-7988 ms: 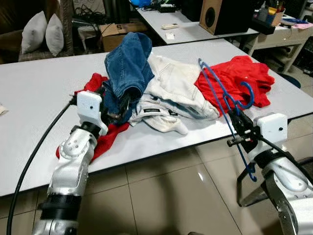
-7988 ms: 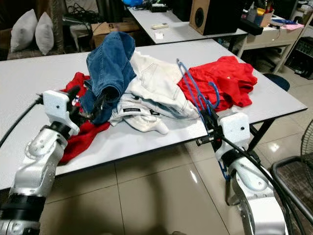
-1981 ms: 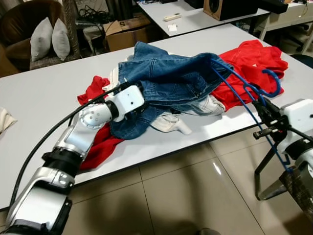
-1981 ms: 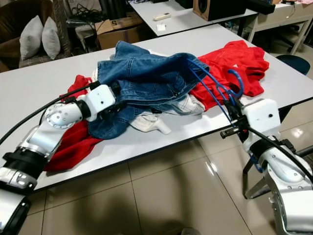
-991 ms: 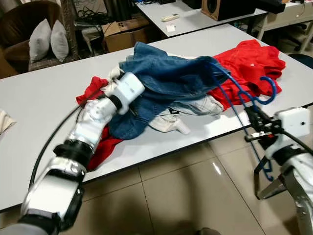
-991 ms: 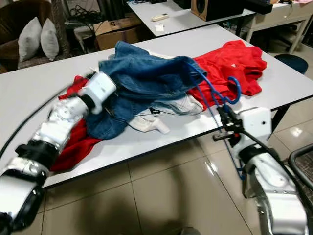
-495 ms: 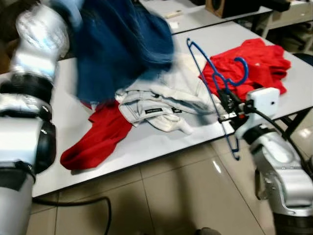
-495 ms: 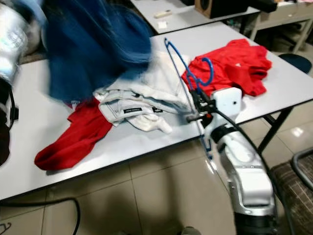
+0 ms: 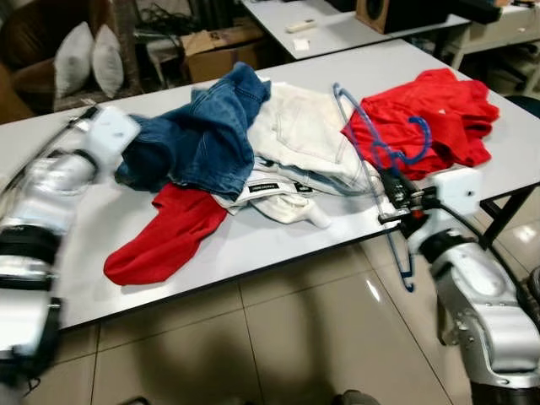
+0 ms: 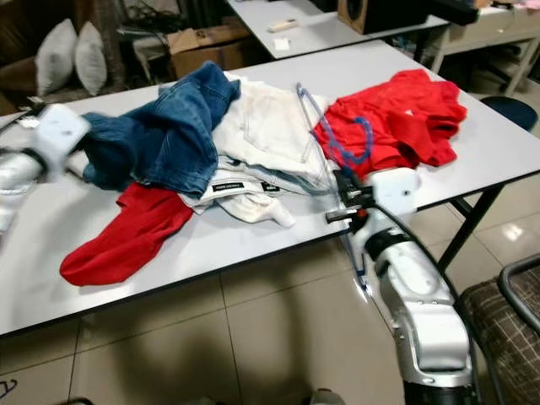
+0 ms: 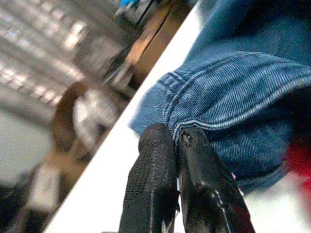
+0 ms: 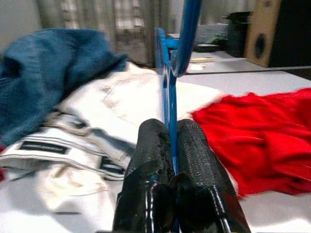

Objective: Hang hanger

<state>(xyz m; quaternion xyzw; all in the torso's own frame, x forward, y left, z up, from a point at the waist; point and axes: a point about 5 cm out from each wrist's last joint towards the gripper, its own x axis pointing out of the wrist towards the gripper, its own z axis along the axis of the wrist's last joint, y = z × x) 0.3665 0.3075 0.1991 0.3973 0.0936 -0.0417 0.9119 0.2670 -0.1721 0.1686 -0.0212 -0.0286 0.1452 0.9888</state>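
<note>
At the near right edge of the white table, we see the right gripper clamped on the blue hanger, its two black fingers pressed against the thin bar; the hanger stands tilted, its hook over the red garment and its lower end hanging past the table edge. On the left, the left gripper pinches the hem of the blue jeans, which lie over white trousers in the middle of the table. Nearer us, a second red cloth lies flat beside the jeans.
</note>
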